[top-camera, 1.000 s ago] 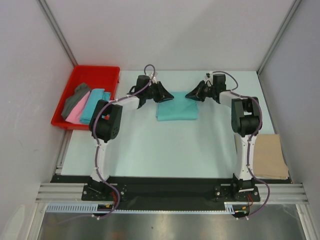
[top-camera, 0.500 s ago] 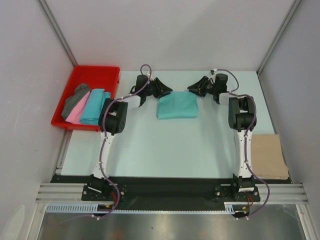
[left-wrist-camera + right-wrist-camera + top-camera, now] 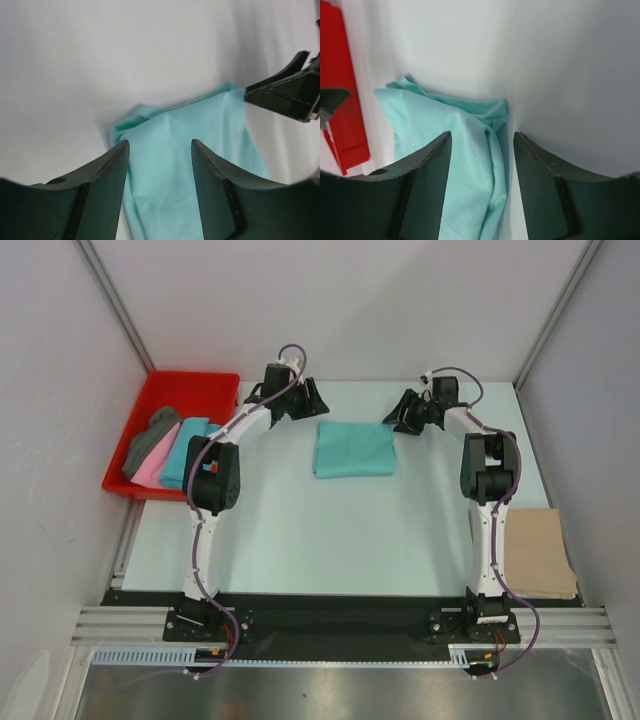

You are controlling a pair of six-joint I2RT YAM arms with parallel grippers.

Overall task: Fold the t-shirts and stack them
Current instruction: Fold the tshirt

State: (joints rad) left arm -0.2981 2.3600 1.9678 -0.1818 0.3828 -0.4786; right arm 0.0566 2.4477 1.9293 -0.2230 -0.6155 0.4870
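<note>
Two grippers, and both have just let go. From the top camera, the left gripper point(image 3: 308, 400) has backed off from, and the right gripper point(image 3: 397, 416) is still at, the far corners of the mint green t-shirt point(image 3: 354, 448), which they were pinching a second ago. It now lies as a flat folded rectangle on the table point(image 3: 300, 540), towards the far side, the right gripper's fingers still at its far right corner. At the left, the red tray point(image 3: 190, 378) holds the dark grey t-shirt point(image 3: 150, 435), pink t-shirt point(image 3: 150, 468) and turquoise t-shirt point(image 3: 188, 452) side by side; the tan t-shirt point(image 3: 538, 552) sits folded at the near right. Left wrist view: jaws well parted with nothing gripped, the shirt's corner lying beyond the tips, the other gripper's fingers across from it. Right wrist view — same story, jaws wide and empty, the cloth's layered edge just ahead. I'd judge this fold done and released — what's left is stacking it and fetching the next shirt from the tray.
</note>
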